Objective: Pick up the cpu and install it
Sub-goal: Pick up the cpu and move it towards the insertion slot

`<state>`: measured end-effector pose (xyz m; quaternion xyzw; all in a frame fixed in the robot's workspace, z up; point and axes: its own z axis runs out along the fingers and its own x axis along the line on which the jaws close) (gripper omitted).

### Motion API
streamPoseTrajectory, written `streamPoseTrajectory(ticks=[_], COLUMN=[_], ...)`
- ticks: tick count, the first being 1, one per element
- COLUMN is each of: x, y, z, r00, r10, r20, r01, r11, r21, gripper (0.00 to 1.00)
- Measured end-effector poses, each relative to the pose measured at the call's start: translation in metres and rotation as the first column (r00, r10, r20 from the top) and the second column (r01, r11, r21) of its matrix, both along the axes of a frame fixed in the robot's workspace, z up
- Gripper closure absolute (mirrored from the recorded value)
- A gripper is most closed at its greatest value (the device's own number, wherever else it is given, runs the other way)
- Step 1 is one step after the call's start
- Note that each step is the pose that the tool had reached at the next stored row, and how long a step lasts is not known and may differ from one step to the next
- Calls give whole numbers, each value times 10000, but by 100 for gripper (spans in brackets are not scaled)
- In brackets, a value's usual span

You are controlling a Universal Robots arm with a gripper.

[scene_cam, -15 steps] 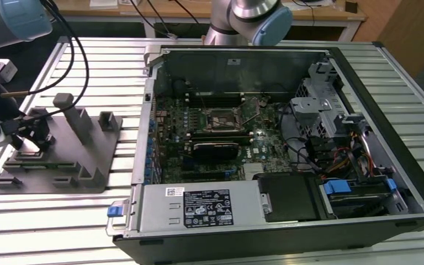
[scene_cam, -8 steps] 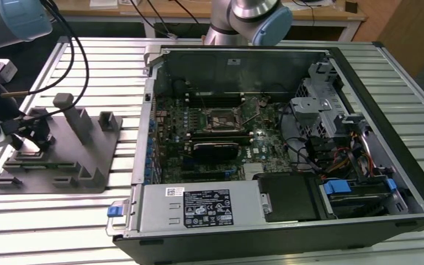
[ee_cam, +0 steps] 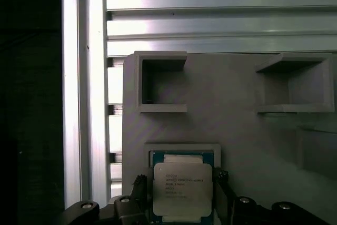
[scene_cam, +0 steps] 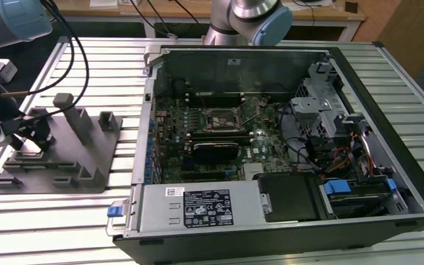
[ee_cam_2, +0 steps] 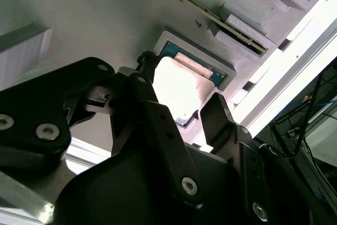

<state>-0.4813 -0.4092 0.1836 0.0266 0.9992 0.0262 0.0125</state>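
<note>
While the gripper (ee_cam: 180, 192) hangs low over the grey fixture block (ee_cam: 231, 130), its jaws straddle the cpu (ee_cam: 182, 183), spread slightly wider than the chip, with thin gaps on both sides in the first wrist view. cpu lies flat, lid up, in its square pocket on the fixture. Fixture sits on the slatted aluminium surface (scene_cam: 86, 61), at the exterior view's left of the open PC case (scene_cam: 242, 61). Motherboard socket (scene_cam: 223, 118) is well apart.
</note>
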Motion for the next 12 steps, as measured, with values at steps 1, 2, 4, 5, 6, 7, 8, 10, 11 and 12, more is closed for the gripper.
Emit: streamPoseTrajectory(ticks=[1,2,4,5,6,7,8,10,11,12], x=[0,0,0,0,0,0,0,0,0,0], y=[0,-1,-1,-1,-1,-1,-2,-2,-2,-2], z=[0,0,1,1,0,0,0,0,0,2], r00=[10000,10000,10000,10000,10000,10000,10000,10000,10000,10000], r10=[1,1,0,1,0,0,1,0,0,0], r20=[0,0,-1,-2,0,-1,0,0,0,1], r01=[-1,-1,0,-1,0,0,-1,0,0,0], r11=[10000,10000,10000,10000,10000,10000,10000,10000,10000,10000], r21=[0,0,-1,-1,0,0,0,0,0,1], gripper=[38,38,40,46,46,46,46,46,46,46])
